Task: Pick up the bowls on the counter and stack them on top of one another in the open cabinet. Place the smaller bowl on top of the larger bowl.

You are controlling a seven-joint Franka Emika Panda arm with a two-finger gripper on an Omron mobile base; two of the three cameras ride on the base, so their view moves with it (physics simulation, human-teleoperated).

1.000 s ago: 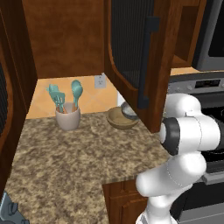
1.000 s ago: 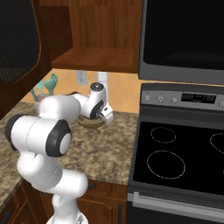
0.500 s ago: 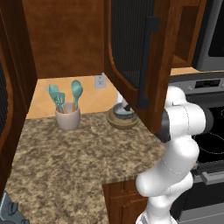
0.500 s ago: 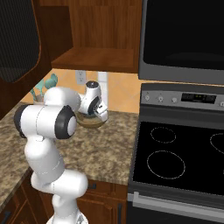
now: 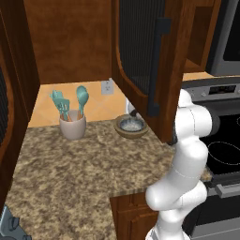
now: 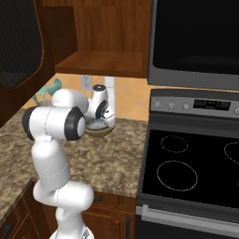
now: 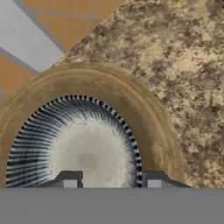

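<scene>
The smaller bowl (image 7: 83,153), grey with a pale speckled inside, sits nested in the larger bowl (image 7: 148,118), a tan one, on the granite counter (image 5: 93,168) near the back wall. Both bowls (image 5: 131,125) show beside the cabinet door, and the tan rim (image 6: 95,131) shows under my hand. My gripper (image 7: 111,179) hangs just over the grey bowl, open. One fingertip (image 7: 70,179) is above its inside and the other is past its rim. The gripper (image 6: 104,122) points down at the stack. The open cabinet (image 5: 70,42) is above.
The open cabinet door (image 5: 140,61) hangs right in front of the bowls and hides most of my hand in the left base view. A beige cup with teal utensils (image 5: 72,125) stands left of the bowls. A black stove (image 6: 186,168) adjoins the counter on the right.
The jaws have come apart over the grey bowl. My arm's elbow has swung up and back while the hand stayed over the bowls.
</scene>
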